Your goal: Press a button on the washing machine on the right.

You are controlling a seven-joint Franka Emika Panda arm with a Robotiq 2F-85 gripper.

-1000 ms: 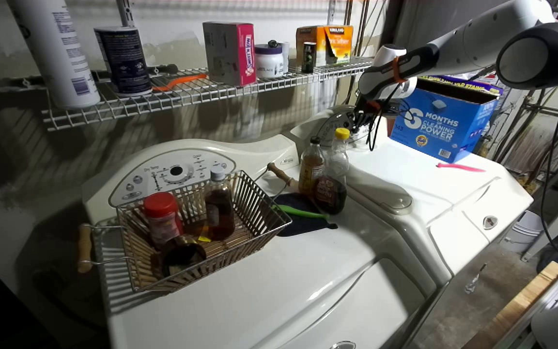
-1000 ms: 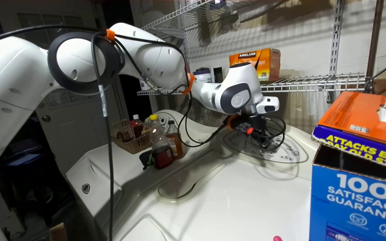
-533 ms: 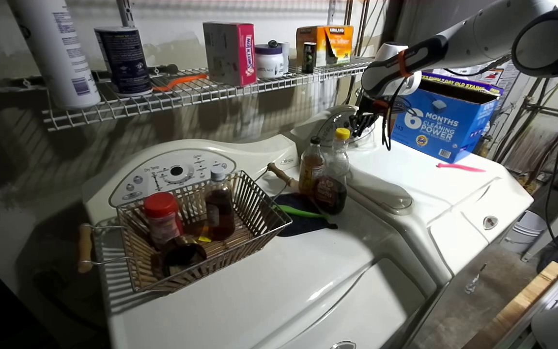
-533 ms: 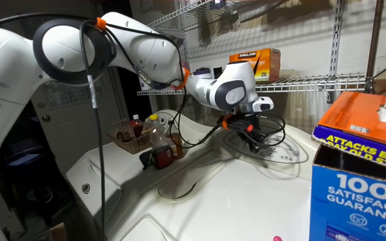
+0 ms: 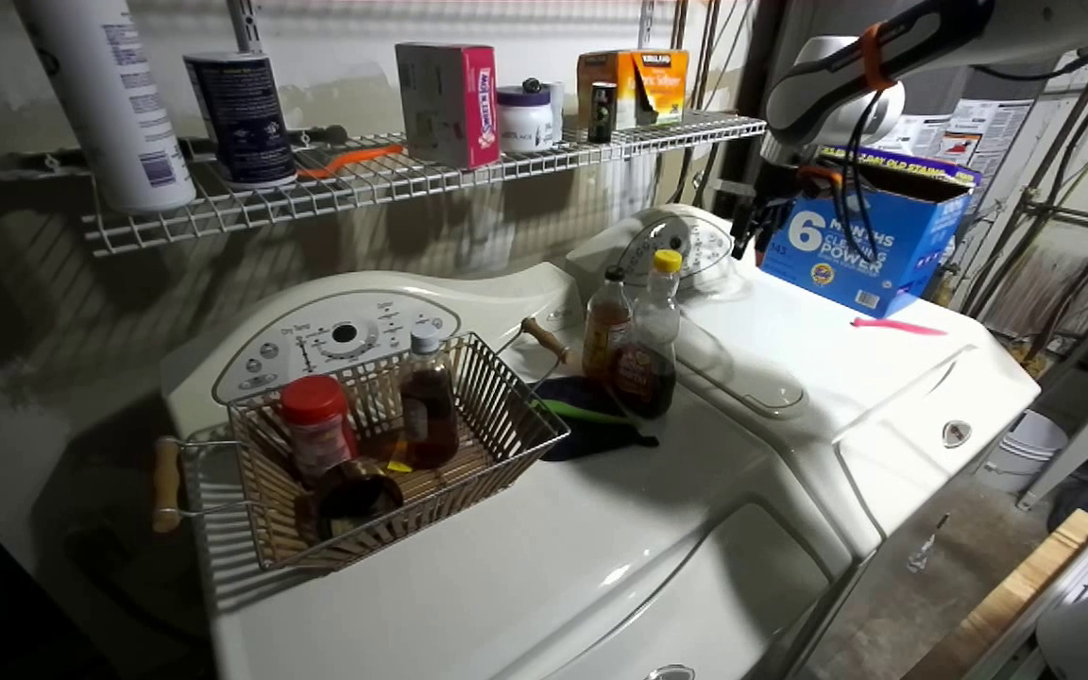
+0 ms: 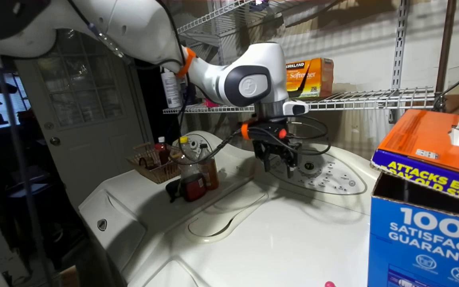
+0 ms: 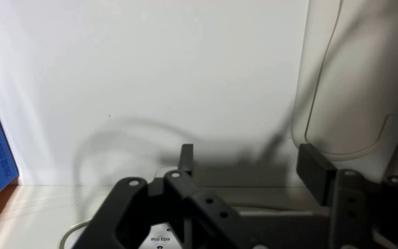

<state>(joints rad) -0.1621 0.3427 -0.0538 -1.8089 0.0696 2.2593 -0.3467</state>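
The washing machine (image 5: 846, 340) is the glossy white one on the right in an exterior view. Its rounded console (image 6: 343, 181) carries a round knob (image 6: 310, 166) and several small buttons and marks. My gripper (image 6: 279, 167) hangs in front of the console's left part, its fingers spread and nothing between them. In the wrist view the gripper (image 7: 247, 162) stands wide over the white top, with "extra rinse" lettering (image 7: 160, 239) showing below the left finger. Whether the fingers touch the console cannot be told, but they look apart from it.
A blue detergent box (image 6: 424, 239) stands on the machine's right side. To the left is a second white machine (image 5: 506, 567) with a wire basket (image 5: 497, 472) and a yellow-capped bottle (image 5: 662, 302). A wire shelf (image 6: 369, 103) runs above the console. A pink item (image 5: 898, 326) lies on the top.
My gripper has drawn away from the console, leftward and nearer in an exterior view, uncovering the knob. The fingers have spread from shut to open.
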